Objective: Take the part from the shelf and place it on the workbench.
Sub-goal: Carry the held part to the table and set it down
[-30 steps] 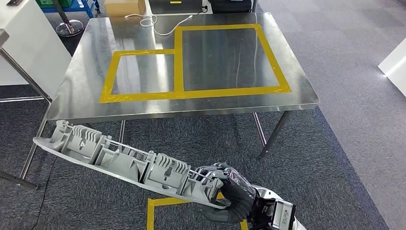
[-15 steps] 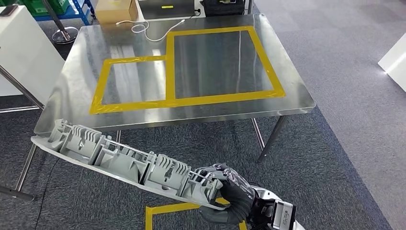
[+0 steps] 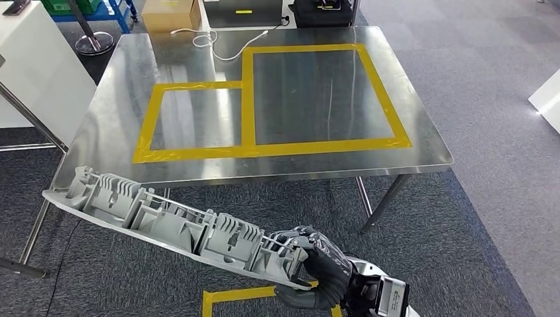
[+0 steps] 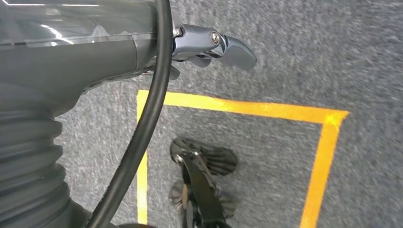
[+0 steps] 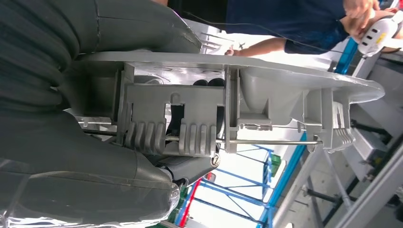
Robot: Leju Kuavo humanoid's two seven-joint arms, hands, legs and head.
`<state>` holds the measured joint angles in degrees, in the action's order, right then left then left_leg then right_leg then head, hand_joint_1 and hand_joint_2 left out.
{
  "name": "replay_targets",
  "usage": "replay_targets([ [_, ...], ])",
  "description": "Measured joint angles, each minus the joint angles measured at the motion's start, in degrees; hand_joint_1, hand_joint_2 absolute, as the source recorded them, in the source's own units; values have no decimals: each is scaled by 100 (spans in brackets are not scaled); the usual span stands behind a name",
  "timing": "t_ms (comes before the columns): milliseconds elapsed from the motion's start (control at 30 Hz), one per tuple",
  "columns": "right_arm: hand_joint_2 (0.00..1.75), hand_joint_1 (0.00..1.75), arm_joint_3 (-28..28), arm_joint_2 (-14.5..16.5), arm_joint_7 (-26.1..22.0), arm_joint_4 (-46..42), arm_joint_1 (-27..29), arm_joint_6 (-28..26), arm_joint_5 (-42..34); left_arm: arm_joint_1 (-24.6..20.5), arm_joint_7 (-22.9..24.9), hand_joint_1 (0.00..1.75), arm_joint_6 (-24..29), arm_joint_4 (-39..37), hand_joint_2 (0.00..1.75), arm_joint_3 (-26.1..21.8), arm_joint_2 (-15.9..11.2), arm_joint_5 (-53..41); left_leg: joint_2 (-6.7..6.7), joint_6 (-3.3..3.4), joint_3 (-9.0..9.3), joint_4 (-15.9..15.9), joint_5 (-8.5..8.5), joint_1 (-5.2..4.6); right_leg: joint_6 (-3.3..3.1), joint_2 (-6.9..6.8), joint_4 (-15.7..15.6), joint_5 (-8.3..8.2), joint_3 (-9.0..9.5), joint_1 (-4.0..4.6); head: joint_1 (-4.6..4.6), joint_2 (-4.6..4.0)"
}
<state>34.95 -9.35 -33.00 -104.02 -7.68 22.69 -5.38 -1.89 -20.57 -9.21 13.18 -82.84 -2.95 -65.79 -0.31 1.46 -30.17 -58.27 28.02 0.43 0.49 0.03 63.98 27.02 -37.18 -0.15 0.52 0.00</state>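
A long grey ribbed plastic part [image 3: 172,224] hangs tilted over the carpet, in front of the near edge of the steel workbench [image 3: 112,99]. My right hand [image 3: 317,271] grips its right end, and its left end reaches out near the workbench's front left corner. In the right wrist view the part [image 5: 266,95] lies across my right hand [image 5: 71,166], whose fingers are wrapped around it. The workbench top carries two rectangles of yellow tape [image 3: 247,99]. My left hand [image 4: 209,45] hangs over the carpet and holds nothing.
A white cable [image 3: 214,43] lies at the workbench's far edge. Behind it stand a cardboard box [image 3: 168,13] and a black case [image 3: 323,12]. A white cabinet [image 3: 33,66] stands at the left. Yellow floor tape [image 3: 231,297] lies below the part. A person [image 5: 294,23] is behind the part.
The whole picture has shifted, so the camera has moved: the workbench now sits a little further right and lower. The part and my right hand keep the same place in the picture.
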Motion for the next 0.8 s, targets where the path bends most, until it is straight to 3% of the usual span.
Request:
replay_targets([
  [67,175,175,-1,1,-2,1,-1,-1,-1,-13,-3,0,-1,0,175,0,2,-8,-2,-65,54,17,64,-7,-74,-7,-454,-151,156,36,3,0],
  [133,175,175,-2,3,-3,1,-1,-5,-1,-17,-9,0,-5,0,175,0,2,-13,-1,-139,88,5,62,-19,-150,4,-531,-131,195,43,10,0],
  [200,175,175,-2,4,-3,1,0,-9,1,-21,-21,0,-11,0,175,1,0,-19,12,-191,33,-232,78,-17,-223,11,-582,-132,306,16,22,0],
  [233,175,175,-2,10,-2,1,-3,-9,3,-30,-27,0,-15,0,175,1,-2,-20,18,-207,-87,-470,143,-11,-255,9,-597,-108,371,4,32,0],
  [300,175,175,-2,22,-4,1,-9,-13,4,-40,-35,0,-17,0,175,2,-4,-23,23,-247,-503,-1148,402,5,-293,3,-613,-34,470,-3,54,0],
  [367,175,175,-2,30,-11,1,-8,-24,5,-29,-37,0,-16,0,175,2,-3,-23,24,-292,-882,-1600,617,19,-297,15,-612,49,557,-2,58,0],
  [400,175,175,-2,31,-17,0,-7,-34,5,-23,-38,0,-16,0,175,2,-3,-25,24,-300,-959,-1584,589,22,-293,23,-611,93,612,-1,59,0],
  [433,175,175,-3,32,-30,-7,-7,-48,-1,-18,-43,0,-16,0,175,2,-2,-28,25,-290,-939,-1373,433,23,-283,29,-611,142,678,-1,61,0],
  [500,175,175,-10,37,-70,-44,-16,-71,-32,-13,-57,0,-15,0,175,2,-4,-35,24,-234,-741,-642,-98,14,-252,31,-607,248,817,4,59,0],
  [567,175,175,-26,46,-108,-107,-40,-82,-69,-13,-70,0,-14,0,175,2,-9,-42,25,-178,-590,-160,-364,-19,-191,37,-611,343,895,12,55,0],
  [700,175,175,-79,63,-120,-244,-91,-104,-85,-14,-87,0,-14,0,175,2,-20,-50,4,-25,-385,24,-354,-18,-53,31,-384,319,917,14,45,0],
  [733,175,175,-86,63,-120,-263,-105,-107,-86,-18,-89,0,-14,0,175,2,-20,-50,3,8,-312,56,-340,-5,-24,29,-184,341,822,10,35,0],
  [800,175,175,-96,63,-121,-292,-122,-107,-87,-29,-91,0,-14,0,175,2,-19,-51,4,45,-223,87,-285,0,29,27,457,574,406,-10,17,0],
])
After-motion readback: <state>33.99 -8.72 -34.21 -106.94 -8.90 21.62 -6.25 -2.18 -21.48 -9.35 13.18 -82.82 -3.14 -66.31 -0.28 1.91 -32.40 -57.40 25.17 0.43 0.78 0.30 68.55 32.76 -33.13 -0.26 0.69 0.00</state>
